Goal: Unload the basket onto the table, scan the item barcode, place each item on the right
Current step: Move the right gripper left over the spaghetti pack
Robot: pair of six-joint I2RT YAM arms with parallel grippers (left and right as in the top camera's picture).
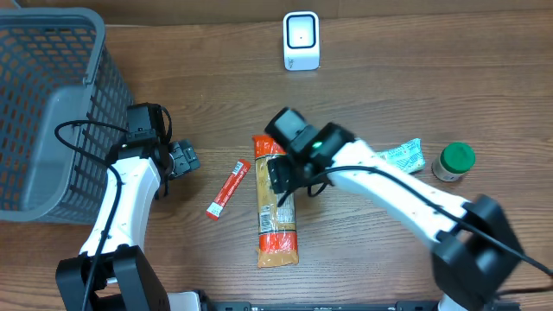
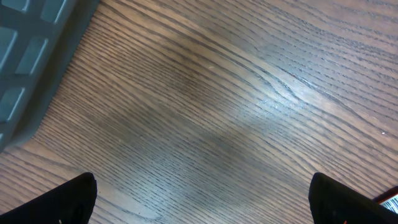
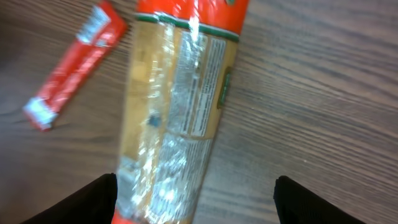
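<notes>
Overhead: the right claw [image 1: 278,175] hung directly over the pasta packet [image 1: 277,226], jaws spread wide and holding nothing. The packet's long axis ran from just beyond the claw, on the scanner [image 1: 301,41] side, back towards the robot. The left claw [image 1: 184,160], fully spread and empty, sat well off to the side, past a red sachet [image 1: 228,189]. The right arm was plainly nearer.

Left wrist: only bare table [image 2: 205,106] lay beneath that claw, with the basket [image 2: 25,56] off to one side.

Right wrist: the packet lay just below the claw, between its fingertips [image 3: 93,199] and stretching lengthwise ahead. Its printed label panel was too blurred to read, and no barcode could be made out.
</notes>
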